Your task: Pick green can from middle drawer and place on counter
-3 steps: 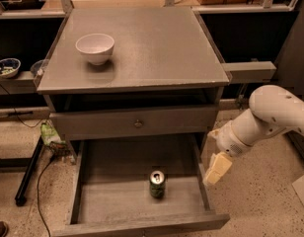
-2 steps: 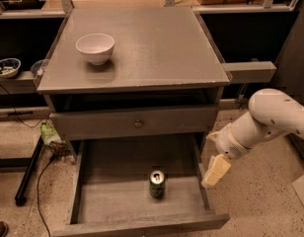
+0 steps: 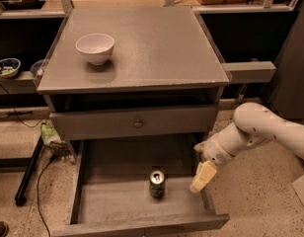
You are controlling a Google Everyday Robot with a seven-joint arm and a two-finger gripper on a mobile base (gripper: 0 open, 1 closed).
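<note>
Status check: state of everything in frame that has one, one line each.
green can: upright on the drawer floor, not gripped.
middle drawer: pulled open.
knobbed drawer: shut.
white bowl: upright on the counter, looks empty.
end effector: by the middle drawer's right wall, image-right of the green can and apart from it, holding nothing.

The green can [image 3: 157, 184] is dark green with a silver top. It stands on the plain matte-grey floor of the middle drawer [image 3: 112, 204]. The bench [image 3: 157, 43] is the same flat grey, and the bowl [image 3: 95, 48] at its left is plain white. The cream-yellow pincer [image 3: 203, 177] hangs over the drawer's right wall on a glossy white arm [image 3: 260, 130]. The floor [image 3: 260, 201] is speckled beige.
</note>
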